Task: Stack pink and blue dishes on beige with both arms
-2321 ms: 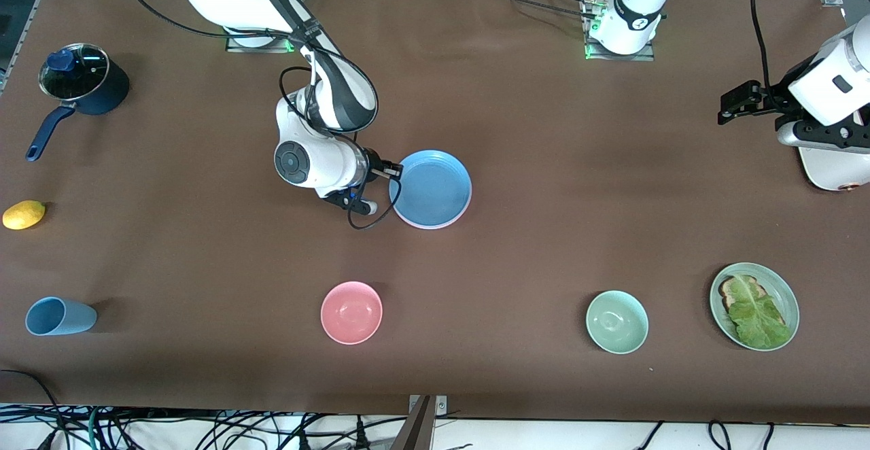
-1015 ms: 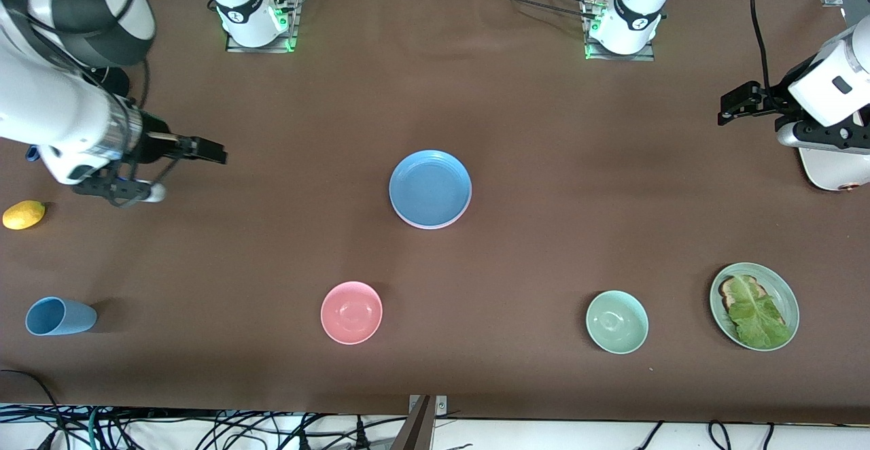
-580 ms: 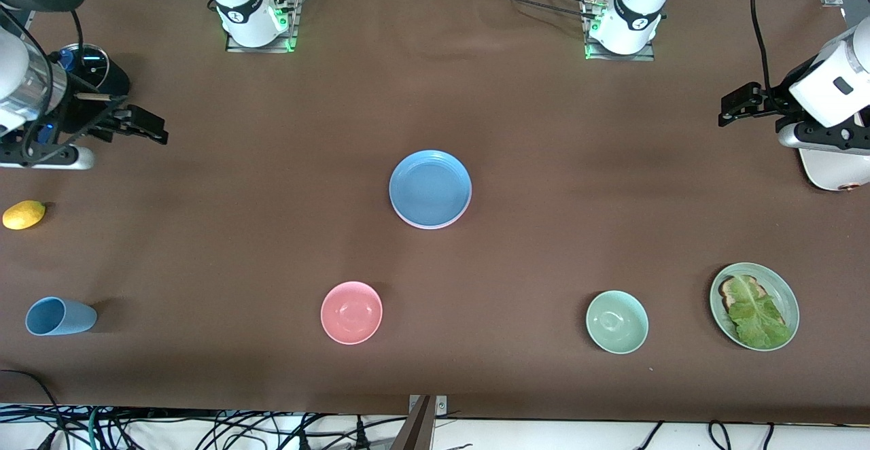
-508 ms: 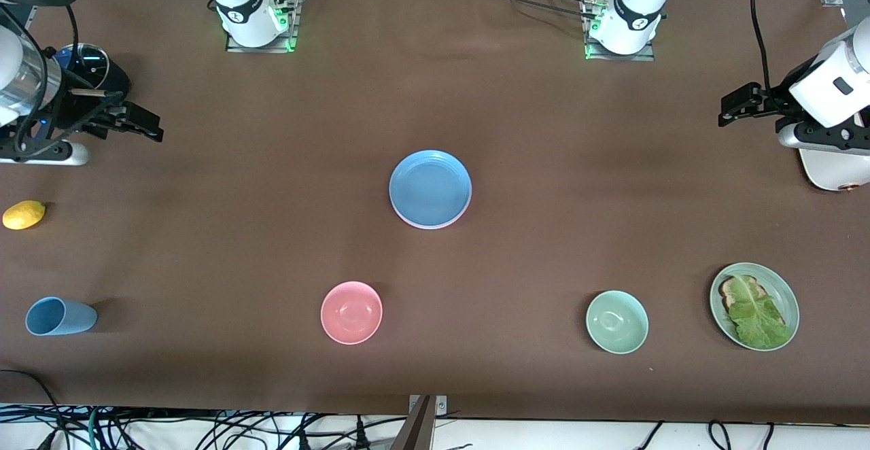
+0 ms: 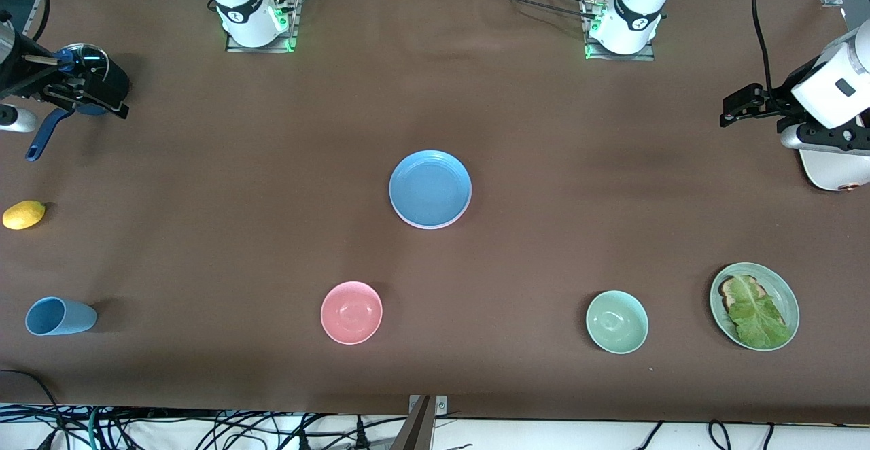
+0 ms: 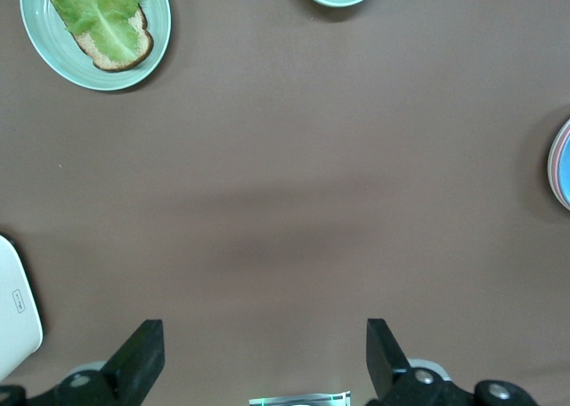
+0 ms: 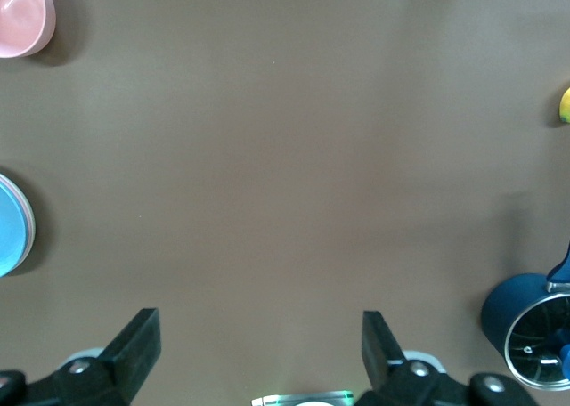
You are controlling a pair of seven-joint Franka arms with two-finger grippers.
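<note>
The light blue dish (image 5: 430, 189) lies on top of a stack at the middle of the table. A thin pink rim (image 7: 30, 228) of the pink dish shows under it. I cannot make out the beige dish beneath them. The stack's edge (image 6: 561, 164) also shows in the left wrist view. My right gripper (image 5: 102, 100) (image 7: 261, 326) hangs open and empty over the dark pot at the right arm's end of the table. My left gripper (image 5: 737, 107) (image 6: 265, 335) waits open and empty over bare table at the left arm's end.
A dark blue pot (image 5: 85, 79) with a glass lid, a lemon (image 5: 24, 214) and a blue cup (image 5: 60, 316) stand at the right arm's end. A pink bowl (image 5: 351, 312), a green bowl (image 5: 616, 321) and a green plate (image 5: 788, 300) with toast and lettuce sit nearer the front camera.
My right arm has drawn away from the blue dish, swung to the right arm's end of the table and now hangs over the pot. The left arm has barely moved.
</note>
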